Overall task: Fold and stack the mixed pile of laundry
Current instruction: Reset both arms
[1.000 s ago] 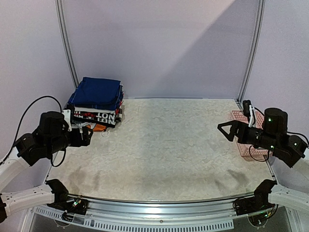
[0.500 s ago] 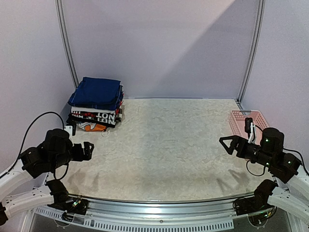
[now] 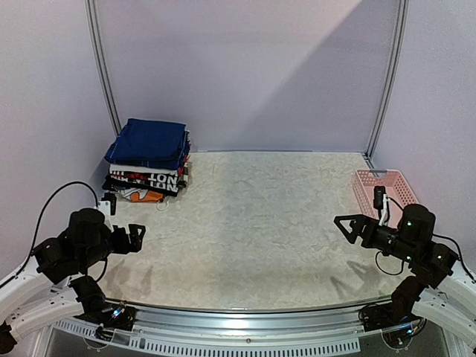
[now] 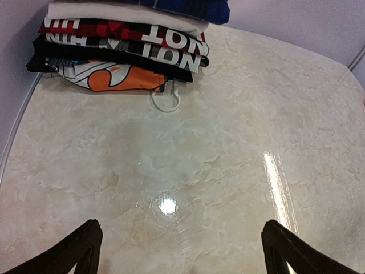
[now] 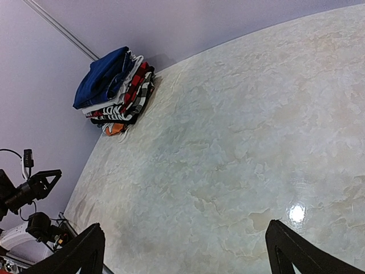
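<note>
1. Left gripper [image 3: 138, 235]: positioned low over the near left part of the table [image 3: 253, 223]. The jaws are spread wide and nothing is between them. In the left wrist view both fingertips [image 4: 85, 242] frame bare marbled surface.

2. Right gripper [image 3: 343, 228]: positioned over the near right part of the table, pointing inward. The jaws are released to full spread and carry nothing. The right wrist view shows only the glossy tabletop between the fingers [image 5: 85, 248].

3. Pink lattice basket [image 3: 381, 182]: stands at the right edge of the table, beyond the right gripper.

4. Stack [image 3: 146, 167]: located in the far left corner, against the wall. From the bottom up:
   - a garment with an orange print [image 4: 114, 77], with a white cord loop [image 4: 166, 101] lying on the table just in front of it;
   - a black garment with red and white lettering [image 4: 125, 40];
   - a white garment [image 4: 114, 11].

5. Dark-blue plaid shirt [image 3: 149, 141]: lies folded flat on top of the stack, its edges roughly square with the layers below. The left wrist view shows thin pale lines on its front edge [image 4: 188, 7]. The blue cloth is thick, and whether it is one garment or two cannot be determined.
</note>
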You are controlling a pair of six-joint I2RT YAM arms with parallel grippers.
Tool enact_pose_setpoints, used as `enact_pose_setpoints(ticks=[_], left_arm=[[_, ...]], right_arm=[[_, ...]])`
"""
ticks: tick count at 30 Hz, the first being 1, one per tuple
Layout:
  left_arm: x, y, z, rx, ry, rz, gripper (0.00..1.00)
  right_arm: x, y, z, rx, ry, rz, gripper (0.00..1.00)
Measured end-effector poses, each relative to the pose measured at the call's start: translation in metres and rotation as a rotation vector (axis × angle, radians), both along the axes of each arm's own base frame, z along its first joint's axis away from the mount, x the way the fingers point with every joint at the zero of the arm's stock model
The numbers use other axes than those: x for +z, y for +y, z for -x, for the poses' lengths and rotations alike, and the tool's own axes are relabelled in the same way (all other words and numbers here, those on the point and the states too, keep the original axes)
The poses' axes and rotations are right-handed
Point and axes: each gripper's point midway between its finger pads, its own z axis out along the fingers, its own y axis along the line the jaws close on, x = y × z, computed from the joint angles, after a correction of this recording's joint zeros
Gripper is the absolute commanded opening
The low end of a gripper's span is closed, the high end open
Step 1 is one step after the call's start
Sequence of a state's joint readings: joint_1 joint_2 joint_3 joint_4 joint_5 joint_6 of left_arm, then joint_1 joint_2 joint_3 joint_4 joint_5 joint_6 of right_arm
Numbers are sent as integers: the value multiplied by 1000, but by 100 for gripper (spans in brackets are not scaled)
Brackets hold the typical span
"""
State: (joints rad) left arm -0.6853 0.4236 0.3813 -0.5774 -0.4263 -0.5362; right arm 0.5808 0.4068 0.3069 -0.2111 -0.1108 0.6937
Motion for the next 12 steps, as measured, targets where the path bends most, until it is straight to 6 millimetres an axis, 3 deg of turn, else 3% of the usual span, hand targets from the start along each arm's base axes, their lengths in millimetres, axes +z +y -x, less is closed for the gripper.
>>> enact_pose_setpoints(ticks=[12], left_arm=[[0, -2, -2, 0, -4, 3, 100]], right_arm=[[-2, 4, -3, 12, -18, 4, 99]])
